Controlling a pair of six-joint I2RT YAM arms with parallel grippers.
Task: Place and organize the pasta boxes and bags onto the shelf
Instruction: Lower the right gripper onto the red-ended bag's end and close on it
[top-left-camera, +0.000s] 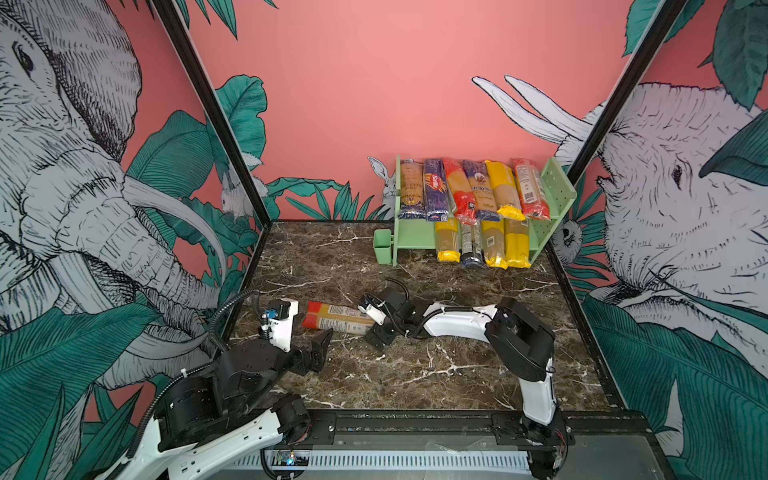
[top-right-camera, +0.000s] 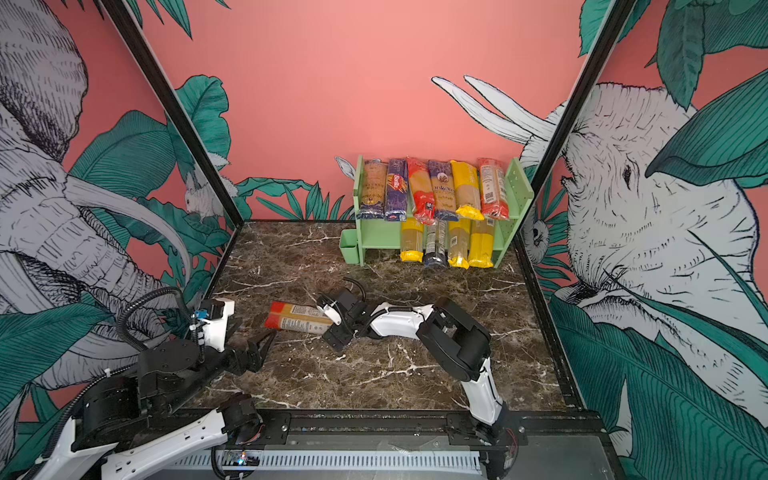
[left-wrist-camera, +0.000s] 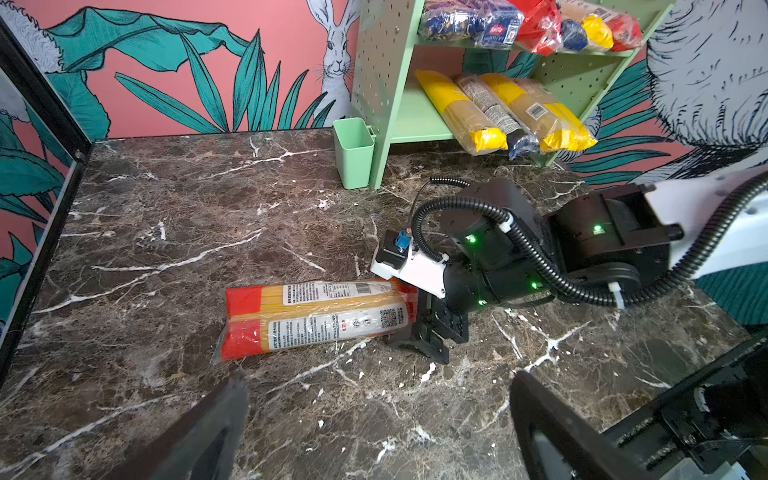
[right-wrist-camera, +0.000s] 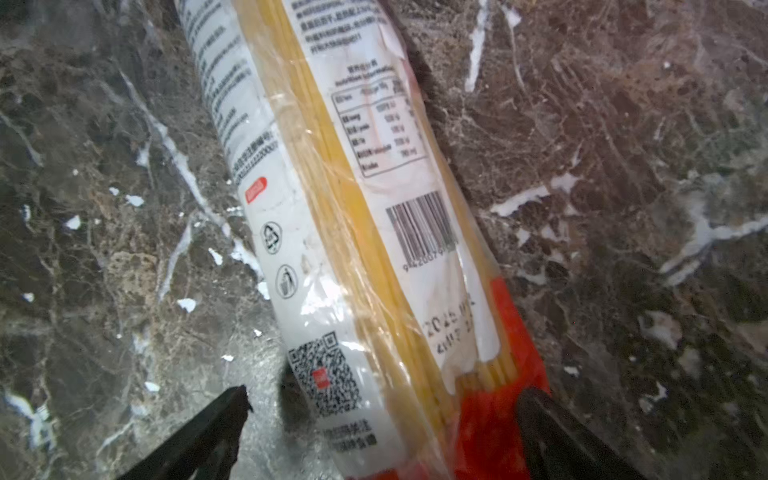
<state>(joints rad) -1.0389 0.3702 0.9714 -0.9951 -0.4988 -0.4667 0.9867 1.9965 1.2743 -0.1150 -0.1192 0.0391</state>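
Straddling the red-ended spaghetti bag (top-left-camera: 338, 319), the right claw (right-wrist-camera: 384, 397) gapes wide; the left claw (left-wrist-camera: 380, 376) hangs spread nearby.

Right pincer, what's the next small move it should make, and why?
Probably close. The right pincer stands open astride the red end of the spaghetti pack, the only pack lying on the table, off the shelf.

The shelf (top-left-camera: 559, 193) stands far right on the bench (top-left-camera: 415, 374), with a cup (top-left-camera: 382, 247) on its left side and packs (top-left-camera: 478, 191) on both tiers. A loose pack (top-left-camera: 338, 318) lies near-centre. The left gripper (top-left-camera: 324, 343) is just near of it, and the right gripper (top-left-camera: 372, 325) has its jaws astride the pack's right end.
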